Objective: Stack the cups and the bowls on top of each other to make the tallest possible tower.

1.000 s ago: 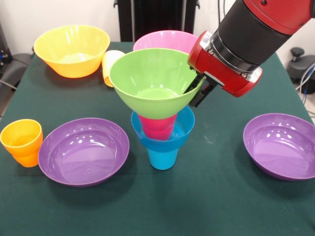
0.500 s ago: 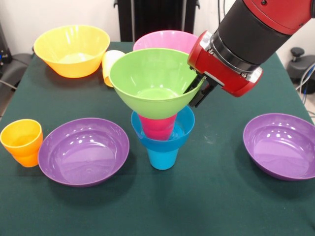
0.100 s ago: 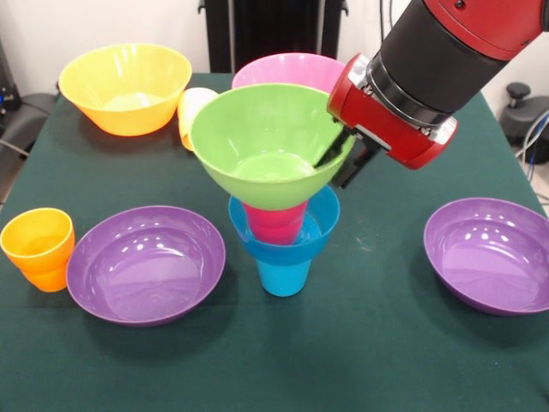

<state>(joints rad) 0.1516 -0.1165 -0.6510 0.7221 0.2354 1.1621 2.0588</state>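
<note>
The table (image 3: 403,360) is covered edge to edge with a dark green cloth, matte and faintly textured, with soft shadows on it. Its far corners fall away at both sides. Behind it stands a pale, off-white wall (image 3: 34,34), evenly lit. At the far middle a black upright structure (image 3: 274,30) with vertical bars rises against that wall. At the far left, beside the table's corner, sits a dark grey object (image 3: 17,116) on a light floor. At the far right a grey rounded piece of equipment (image 3: 525,112) with a black knob stands near a thin pale cable (image 3: 536,137).
</note>
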